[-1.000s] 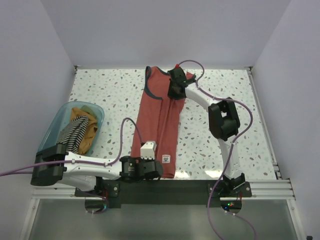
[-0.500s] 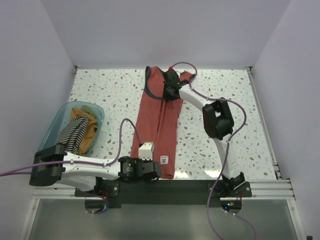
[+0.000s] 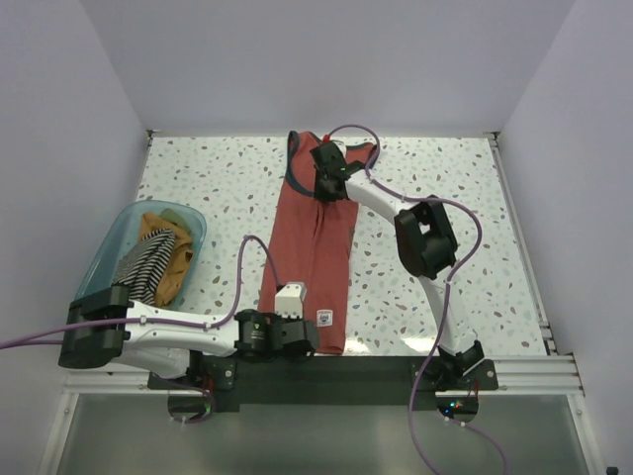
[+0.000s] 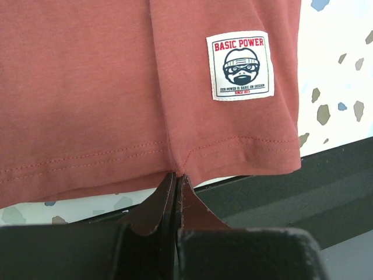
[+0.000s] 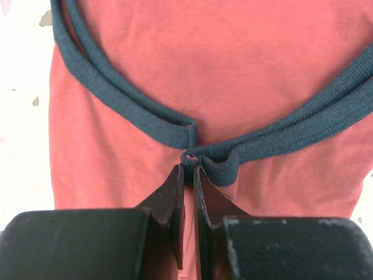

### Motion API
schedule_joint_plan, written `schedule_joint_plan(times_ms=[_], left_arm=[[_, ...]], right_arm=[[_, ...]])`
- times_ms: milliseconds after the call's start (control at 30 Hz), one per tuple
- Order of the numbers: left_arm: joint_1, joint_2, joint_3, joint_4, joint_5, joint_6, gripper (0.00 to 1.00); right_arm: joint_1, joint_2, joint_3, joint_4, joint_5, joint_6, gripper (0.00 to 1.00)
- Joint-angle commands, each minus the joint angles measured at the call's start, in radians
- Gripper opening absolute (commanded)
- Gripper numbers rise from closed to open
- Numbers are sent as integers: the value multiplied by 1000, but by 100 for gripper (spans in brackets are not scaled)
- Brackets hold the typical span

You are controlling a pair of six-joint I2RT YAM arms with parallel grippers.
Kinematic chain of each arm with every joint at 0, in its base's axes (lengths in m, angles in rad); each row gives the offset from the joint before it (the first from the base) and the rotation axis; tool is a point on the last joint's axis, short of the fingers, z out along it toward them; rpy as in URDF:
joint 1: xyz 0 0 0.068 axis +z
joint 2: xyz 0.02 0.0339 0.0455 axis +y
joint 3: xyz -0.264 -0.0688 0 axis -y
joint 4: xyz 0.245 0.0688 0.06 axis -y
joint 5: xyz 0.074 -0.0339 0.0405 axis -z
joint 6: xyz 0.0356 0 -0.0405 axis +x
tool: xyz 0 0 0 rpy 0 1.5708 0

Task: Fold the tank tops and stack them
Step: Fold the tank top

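Table, one: speckled top, both arms bolted at its near edge.

Rust-red tank top, one: I see it lying flat as a long, narrow strip down the middle of the table, neck end far, hem at the near edge.

Teal bin, one: on the table's left side, tilted. In it I count one striped top and some mustard-orange cloth; how many pieces that is I cannot tell.

Right gripper, one: at the far end of the rust-red tank top, fingers pinched together on the navy trim, which bunches between the tips.

Left gripper, one: at the near end, fingers clamped on the hem, red cloth drawn down between them.

Label, one: white patch reading BASIC POWER, sewn just above the hem, right of the left gripper's pinch.
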Motion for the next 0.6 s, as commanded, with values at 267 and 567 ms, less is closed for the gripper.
schedule_joint_plan(times_ms=[267,567], left_arm=[[2,5,4,13,-3,38,0],[5,-52,80,-69,-56,47,44]], right_arm=[[14,15,34,26,20,-31,18],[11,-60,63,0,31,-98,64]])
